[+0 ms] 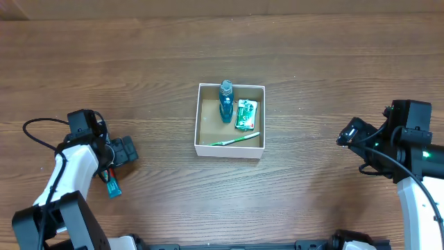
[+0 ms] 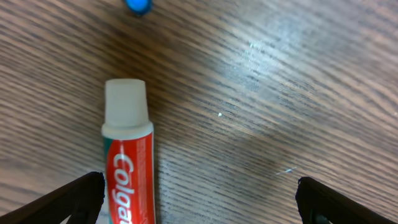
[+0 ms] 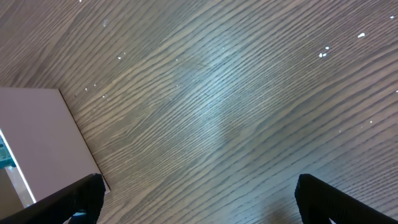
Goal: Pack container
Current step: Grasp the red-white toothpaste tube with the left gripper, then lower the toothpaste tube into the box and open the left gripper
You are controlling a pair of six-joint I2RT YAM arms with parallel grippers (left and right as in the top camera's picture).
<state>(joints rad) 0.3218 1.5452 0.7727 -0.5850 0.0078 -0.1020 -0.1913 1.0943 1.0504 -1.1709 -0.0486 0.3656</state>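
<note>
**Overhead view.** The container point(image 1: 229, 150), a small square shallow cardboard box with white outer walls and a plain brown inside, sits at the middle of the wooden bench point(image 1: 312, 55). In it you see a blue plastic bottle point(image 1: 226, 103) against the far wall; a green foil packet point(image 1: 245, 114) just beside the bottle; and a green toothbrush point(image 1: 236, 139) along the near wall. A red-and-white toothpaste tube point(image 1: 112, 184) lies outside the box, well apart from it, toward the near left corner; the left gripper point(image 1: 125, 151) stands just on its far side. The right gripper point(image 1: 349, 132) hangs near the right edge, apart from the container.

**Left wrist view.** The left gripper point(image 2: 199, 199) has its jaws spread wide and holds nothing. The toothpaste tube point(image 2: 127, 168) lies flat on the bench between the fingers, white cap pointing away; it sits off centre, close to the finger at the picture's left.

**Right wrist view.** The right gripper point(image 3: 199, 199) is likewise open and empty over bare wood; only a white outer wall of the container point(image 3: 37, 137) and a bit of its inside, with a teal item, show at the picture's left.

**Step in hand (judged).** You are at the pick-up of the tube, with a blue item lying just beyond it. Centre the jaws over its body; lower; close gently, since a round tube may roll. Then carry it to the bare brown strip along the box's left wall.
</note>
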